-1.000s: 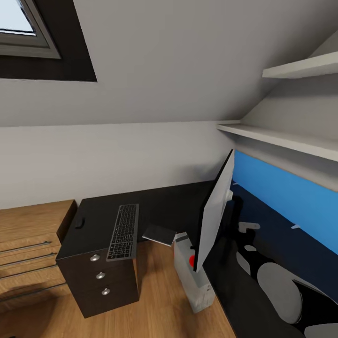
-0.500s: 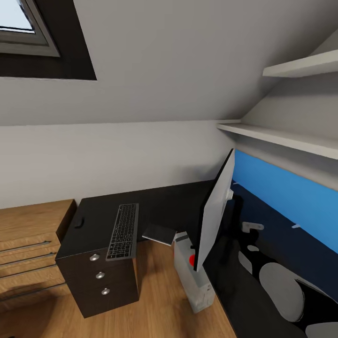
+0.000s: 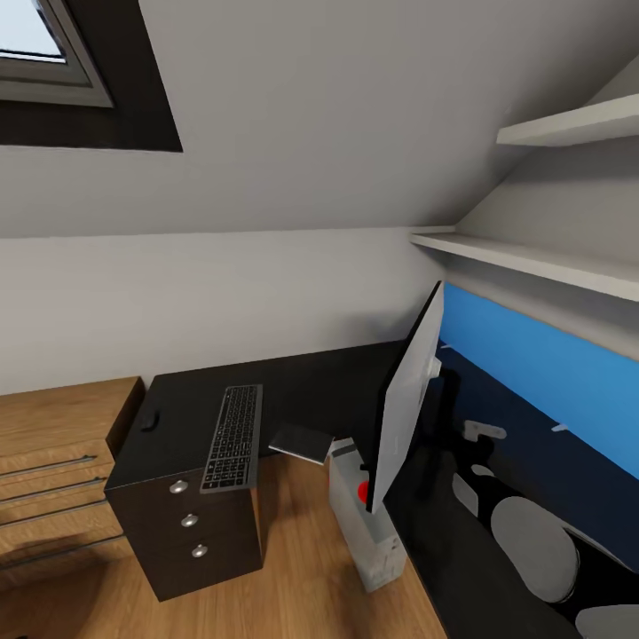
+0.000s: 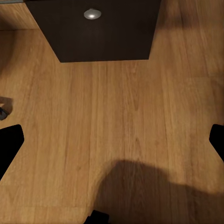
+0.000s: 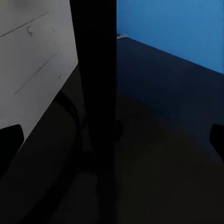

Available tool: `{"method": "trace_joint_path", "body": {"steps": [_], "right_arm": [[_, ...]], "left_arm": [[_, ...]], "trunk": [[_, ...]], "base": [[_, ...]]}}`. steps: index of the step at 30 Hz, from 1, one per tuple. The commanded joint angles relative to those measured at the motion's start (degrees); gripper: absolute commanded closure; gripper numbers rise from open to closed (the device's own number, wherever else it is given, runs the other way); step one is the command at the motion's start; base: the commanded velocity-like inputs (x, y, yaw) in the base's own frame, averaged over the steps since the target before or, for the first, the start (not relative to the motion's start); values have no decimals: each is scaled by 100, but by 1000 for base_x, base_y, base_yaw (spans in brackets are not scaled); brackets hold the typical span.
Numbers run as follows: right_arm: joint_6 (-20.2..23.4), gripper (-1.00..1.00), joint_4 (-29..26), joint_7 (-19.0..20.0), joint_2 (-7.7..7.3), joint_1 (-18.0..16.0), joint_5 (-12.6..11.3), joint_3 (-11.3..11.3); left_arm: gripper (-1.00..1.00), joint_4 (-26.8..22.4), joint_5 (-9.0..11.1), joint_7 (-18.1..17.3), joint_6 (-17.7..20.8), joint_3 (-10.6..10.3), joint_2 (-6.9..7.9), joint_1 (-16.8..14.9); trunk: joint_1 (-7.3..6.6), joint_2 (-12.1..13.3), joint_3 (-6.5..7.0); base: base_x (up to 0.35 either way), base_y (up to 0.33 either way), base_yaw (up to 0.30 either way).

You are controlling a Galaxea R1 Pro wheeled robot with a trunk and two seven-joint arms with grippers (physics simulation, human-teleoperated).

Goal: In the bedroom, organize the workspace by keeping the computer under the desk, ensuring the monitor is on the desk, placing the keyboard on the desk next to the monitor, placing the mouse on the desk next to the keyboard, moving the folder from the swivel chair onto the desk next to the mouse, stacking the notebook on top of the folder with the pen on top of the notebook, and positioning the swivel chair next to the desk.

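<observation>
Monitor (image 3: pixel 406 404) is the item nearest the working arm: it stands on the desk (image 3: pixel 311 390) seen edge-on, its pale grey back facing the camera and a small red light on the computer below it.

Right gripper (image 5: pixel 112 140): dark fingertips sit at opposite edges of the right wrist view, so the jaws stand wide and hold nothing. Between them rise the monitor's black stand (image 5: pixel 98 93) and grey rear panel, close ahead over the glossy desk top, with the blue wall panel (image 3: pixel 541 373) behind.

Left gripper (image 4: pixel 112 140): likewise spread wide and empty, hanging over the wood floor (image 4: pixel 121 130) in front of the drawer unit (image 3: pixel 191 524), one silver knob in sight.

Step in hand, as judged: checking or adjusting the monitor's position on the desk. The next move would call for a steady approach to the stand or panel edge, avoiding a push that tips the screen.

Surroundings:
- Keyboard (image 3: pixel 233 437) lies on the desk over the drawer unit, well apart from the monitor.
- Mouse (image 3: pixel 149 422) sits near the desk's left edge, beside the keyboard but not touching.
- A thin grey item, probably the notebook (image 3: pixel 302 441), rests at the desk's inner edge.
- Computer (image 3: pixel 364 524) stands on the floor just below the monitor, at the desk's front edge rather than clearly beneath it.
- White shelves (image 3: pixel 532 257) overhang the right wing of the desk and limit headroom.
</observation>
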Motion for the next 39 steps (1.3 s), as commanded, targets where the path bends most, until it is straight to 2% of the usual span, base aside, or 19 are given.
{"method": "trace_joint_path", "body": {"steps": [1, 16, 26, 39], "right_arm": [[-19, -100, 11, -28, -1, -7, 61, -34], [-19, -100, 7, -28, -1, -7, 62, -35], [-4, -100, 8, -28, -1, -7, 64, -35], [1, -100, 6, -28, -24, -7, 67, -35]], "left_arm": [[-100, 1, 59, 38, -33, -49, 6, -7], [-100, 1, 59, 38, -33, -44, 6, -7], [-100, 1, 59, 38, -33, -49, 6, -7], [-100, 1, 51, 38, -33, -51, 6, -7]], "trunk": [[1, -7, -8], [1, -7, -8], [1, -7, -8], [1, -7, -8]], "base": [[0, 0, 0], [37, 0, 0], [226, 0, 0], [39, 0, 0]]}}
